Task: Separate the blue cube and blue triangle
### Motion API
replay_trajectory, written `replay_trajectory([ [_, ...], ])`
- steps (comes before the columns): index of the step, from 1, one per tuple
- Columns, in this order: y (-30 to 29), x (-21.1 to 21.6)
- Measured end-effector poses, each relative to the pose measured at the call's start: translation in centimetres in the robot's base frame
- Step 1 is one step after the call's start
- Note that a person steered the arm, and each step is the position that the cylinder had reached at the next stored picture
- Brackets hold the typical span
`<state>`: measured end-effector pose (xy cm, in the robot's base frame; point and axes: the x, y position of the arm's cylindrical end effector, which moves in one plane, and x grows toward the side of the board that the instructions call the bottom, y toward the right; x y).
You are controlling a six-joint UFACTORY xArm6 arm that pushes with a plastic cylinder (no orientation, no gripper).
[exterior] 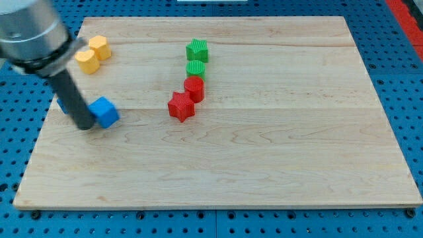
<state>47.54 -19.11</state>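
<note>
The blue cube (106, 112) lies on the wooden board (264, 165) at the view's left. My tip (86, 125) rests on the board just left of the cube, touching or almost touching its left side. A sliver of a second blue block (60, 104), probably the blue triangle, shows on the rod's left side; the rod hides most of it. The rod stands between the two blue blocks.
Two yellow blocks (99, 47) (87, 61) sit together near the top left corner. At the middle, a green star (197, 49), a green cylinder (196, 69), a red cylinder (194, 88) and a red star (180, 106) form a close column.
</note>
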Motion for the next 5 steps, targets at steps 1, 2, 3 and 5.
replay_trajectory([
  [1, 2.3, -0.1],
  [2, 1.6, 2.5],
  [3, -6.7, 3.2],
  [5, -6.9, -1.8],
])
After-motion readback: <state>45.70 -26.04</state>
